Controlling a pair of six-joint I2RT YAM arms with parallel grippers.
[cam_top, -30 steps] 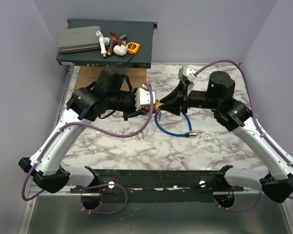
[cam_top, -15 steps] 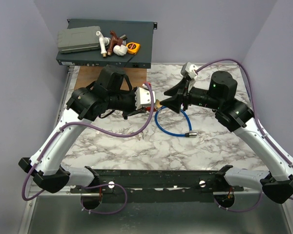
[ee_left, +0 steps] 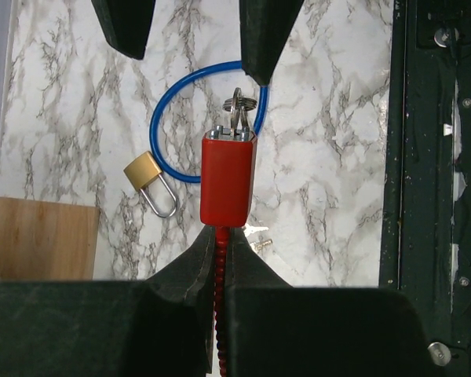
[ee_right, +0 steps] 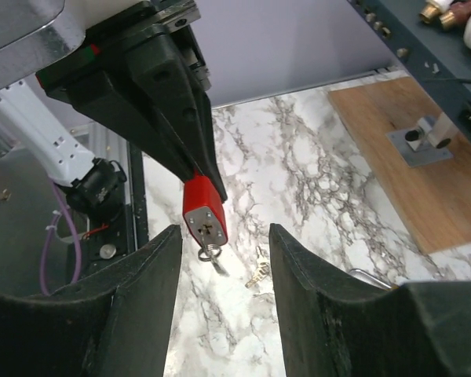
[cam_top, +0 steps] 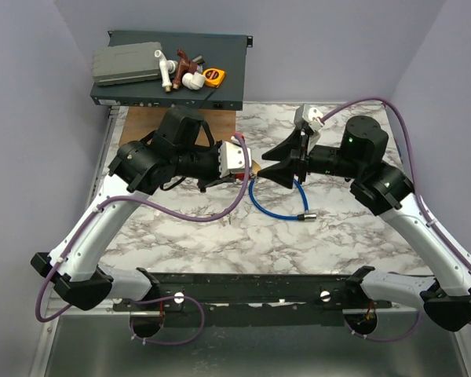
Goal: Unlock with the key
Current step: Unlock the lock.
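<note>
R fingers point(ee_right: 141, 298) wider now, near key point(ee_left: 237, 106); L fingers point(ee_left: 192, 267) tight on red lock point(ee_left: 228, 177).

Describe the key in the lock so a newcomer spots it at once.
Over the middle of the marble table, the left pincer holds a red lock. The key pokes from its silver end on a small ring, unlike the loose keys lying on the marble below.
</note>
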